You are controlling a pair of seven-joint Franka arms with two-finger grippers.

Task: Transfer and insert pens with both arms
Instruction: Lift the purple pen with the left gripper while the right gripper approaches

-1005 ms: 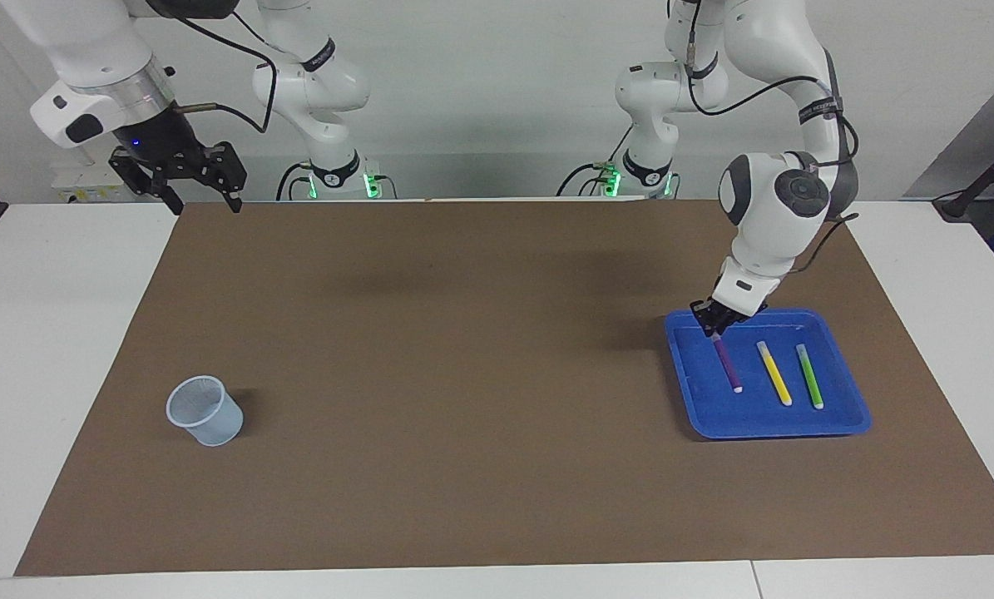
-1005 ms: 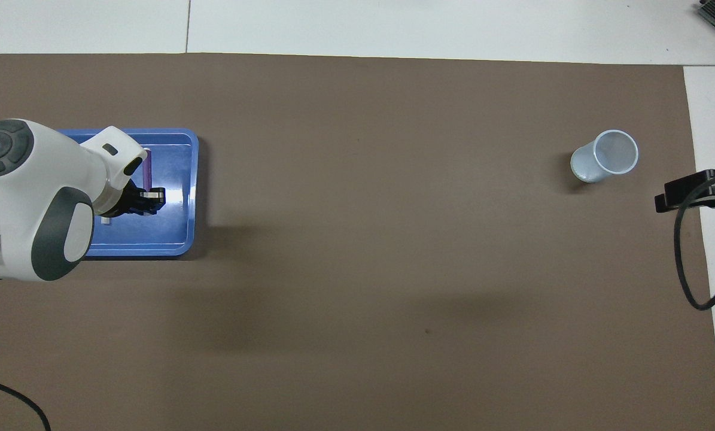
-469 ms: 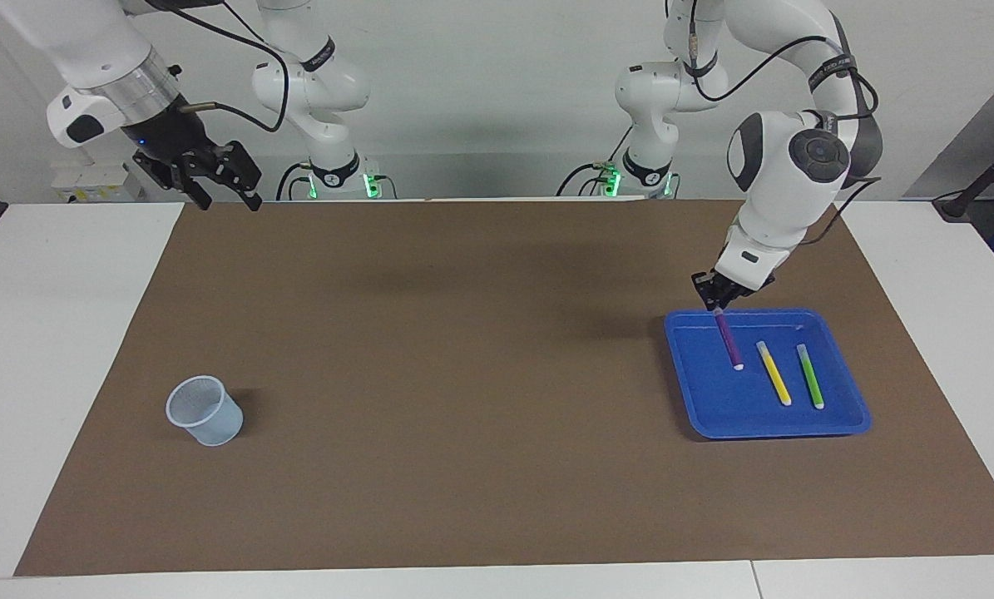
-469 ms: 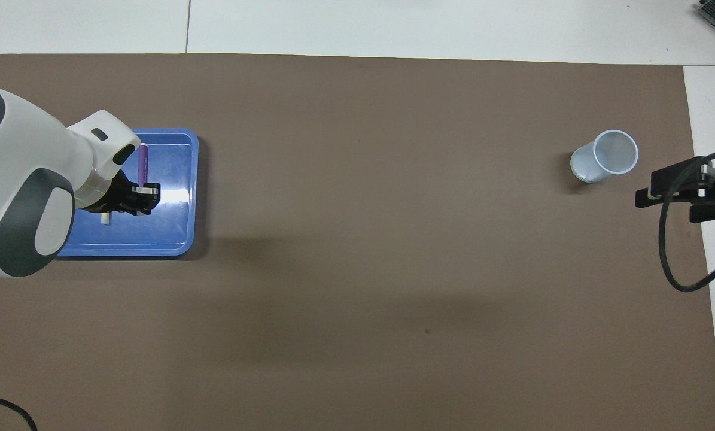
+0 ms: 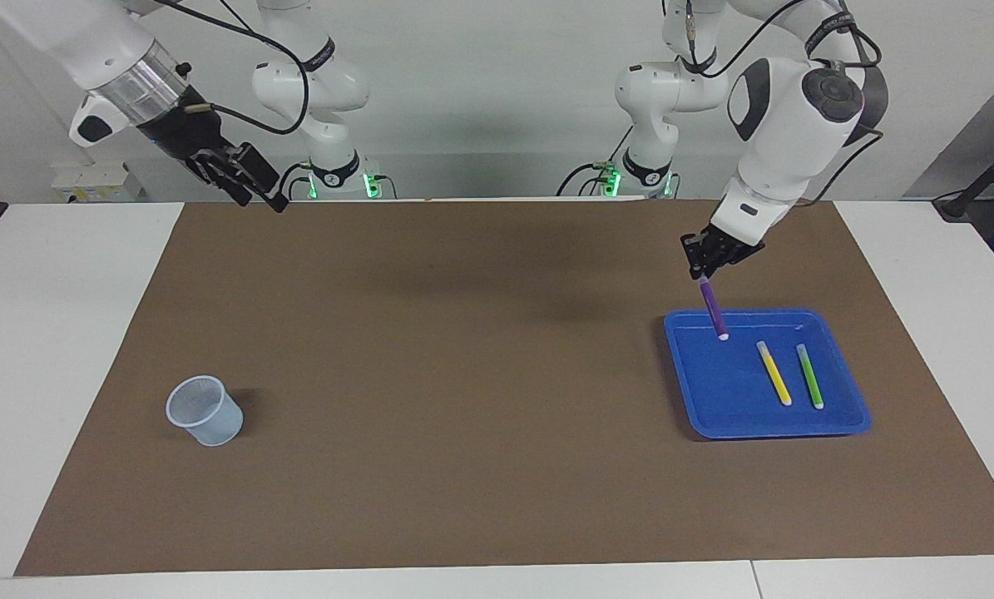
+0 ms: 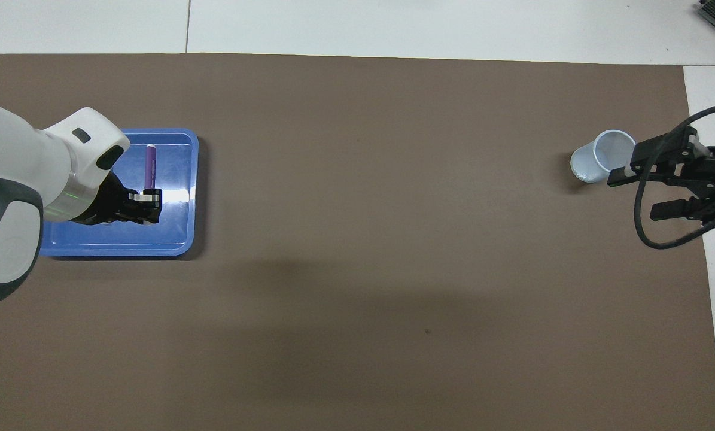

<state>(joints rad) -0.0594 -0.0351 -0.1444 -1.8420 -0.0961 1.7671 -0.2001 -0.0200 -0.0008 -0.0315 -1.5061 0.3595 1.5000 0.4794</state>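
Purple pen (image 5: pixel 713 309), slim and short with a whitish tip at its lower end, is hanging tilted from the left gripper (image 5: pixel 704 270), which is clenching its upper end in the air over the blue tray (image 5: pixel 846 416). Yellow pen (image 5: pixel 773 373) and green pen (image 5: pixel 810 376) are lying side by side in that tray. The right gripper (image 5: pixel 257 190) is hovering with its fingers spread and holding nothing, above the brown mat (image 5: pixel 430 374), toward the end where the pale cup (image 5: pixel 205 410) is standing.
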